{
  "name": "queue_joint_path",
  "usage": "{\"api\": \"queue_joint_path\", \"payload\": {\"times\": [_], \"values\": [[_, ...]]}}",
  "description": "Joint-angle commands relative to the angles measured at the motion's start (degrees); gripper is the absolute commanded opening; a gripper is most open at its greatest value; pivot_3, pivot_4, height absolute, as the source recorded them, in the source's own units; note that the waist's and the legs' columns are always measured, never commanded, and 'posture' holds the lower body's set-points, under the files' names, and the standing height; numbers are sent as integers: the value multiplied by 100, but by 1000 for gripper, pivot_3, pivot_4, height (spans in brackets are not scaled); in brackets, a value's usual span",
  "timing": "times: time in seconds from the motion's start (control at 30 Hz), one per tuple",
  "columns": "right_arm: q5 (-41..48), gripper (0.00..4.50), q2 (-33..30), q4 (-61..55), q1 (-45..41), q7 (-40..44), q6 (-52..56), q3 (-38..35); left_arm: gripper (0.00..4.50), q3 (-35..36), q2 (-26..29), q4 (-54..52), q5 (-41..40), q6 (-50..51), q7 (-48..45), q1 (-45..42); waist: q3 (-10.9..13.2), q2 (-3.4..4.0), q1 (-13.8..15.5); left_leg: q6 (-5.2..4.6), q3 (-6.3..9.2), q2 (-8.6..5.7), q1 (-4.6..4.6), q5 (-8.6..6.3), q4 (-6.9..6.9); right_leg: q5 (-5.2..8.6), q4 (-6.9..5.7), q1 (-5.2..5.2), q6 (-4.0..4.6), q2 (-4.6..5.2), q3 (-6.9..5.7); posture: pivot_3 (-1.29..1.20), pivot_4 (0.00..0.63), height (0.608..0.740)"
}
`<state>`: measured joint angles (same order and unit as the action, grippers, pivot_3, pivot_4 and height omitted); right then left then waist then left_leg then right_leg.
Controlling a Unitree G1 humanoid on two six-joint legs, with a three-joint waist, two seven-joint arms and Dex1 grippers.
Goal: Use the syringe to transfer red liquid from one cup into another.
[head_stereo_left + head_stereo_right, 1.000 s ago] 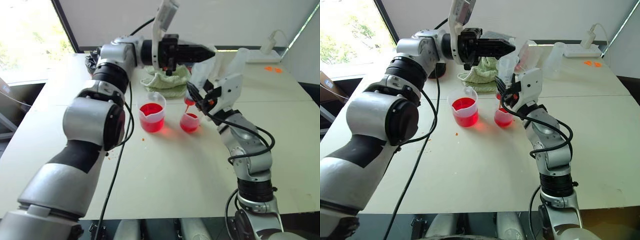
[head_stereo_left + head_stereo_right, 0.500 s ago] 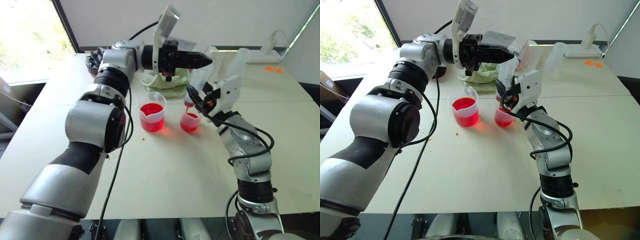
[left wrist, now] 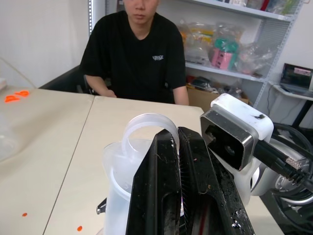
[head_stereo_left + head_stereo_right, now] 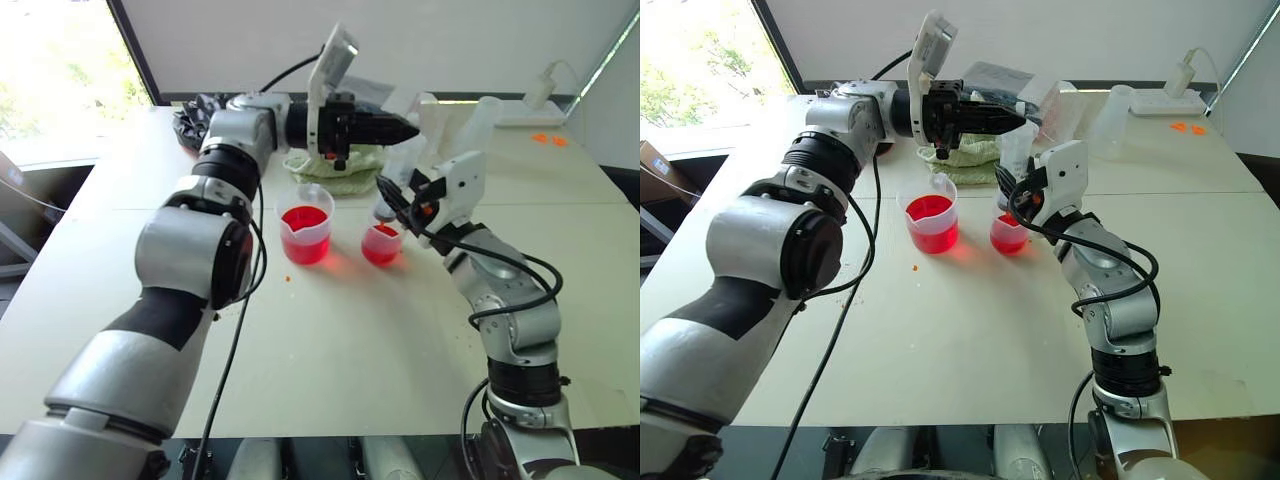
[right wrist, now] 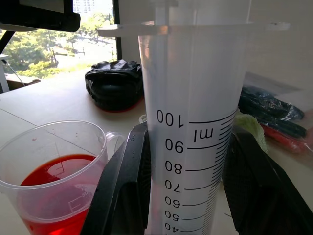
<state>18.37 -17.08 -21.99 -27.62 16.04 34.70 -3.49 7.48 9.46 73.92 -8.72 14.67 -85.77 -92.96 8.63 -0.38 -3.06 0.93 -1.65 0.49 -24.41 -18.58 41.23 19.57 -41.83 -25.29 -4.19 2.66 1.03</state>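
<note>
I see the syringe (image 4: 398, 172) emptied over the small cup (image 4: 381, 243); right gripper (image 4: 405, 200) grasps it (left gripper (image 4: 405, 127) clenched on plunger).

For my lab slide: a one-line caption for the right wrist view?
Right gripper clamps the graduated syringe beside the spouted beaker of red liquid.

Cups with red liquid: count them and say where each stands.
2. The spouted beaker stands on the table's middle; the smaller cup stands beside it, under the syringe.
</note>
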Motion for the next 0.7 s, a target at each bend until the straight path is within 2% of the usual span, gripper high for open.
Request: {"api": "queue_joint_path", "payload": {"times": [0.03,0.7], "values": [[169,1428,-59,-601,-351,-39,-132,-266,71,-83,52,2,139,-42,141,38,0,0,12,0,0,0,0,0,0,0,0,0,0,0,0,0,150,711],[214,1428,-185,-642,-328,-83,-93,-266,71,38,110,3,25,153,129,-21,0,0,50,0,-2,-1,0,0,1,0,1,0,0,0,0,0,150,711]]}}
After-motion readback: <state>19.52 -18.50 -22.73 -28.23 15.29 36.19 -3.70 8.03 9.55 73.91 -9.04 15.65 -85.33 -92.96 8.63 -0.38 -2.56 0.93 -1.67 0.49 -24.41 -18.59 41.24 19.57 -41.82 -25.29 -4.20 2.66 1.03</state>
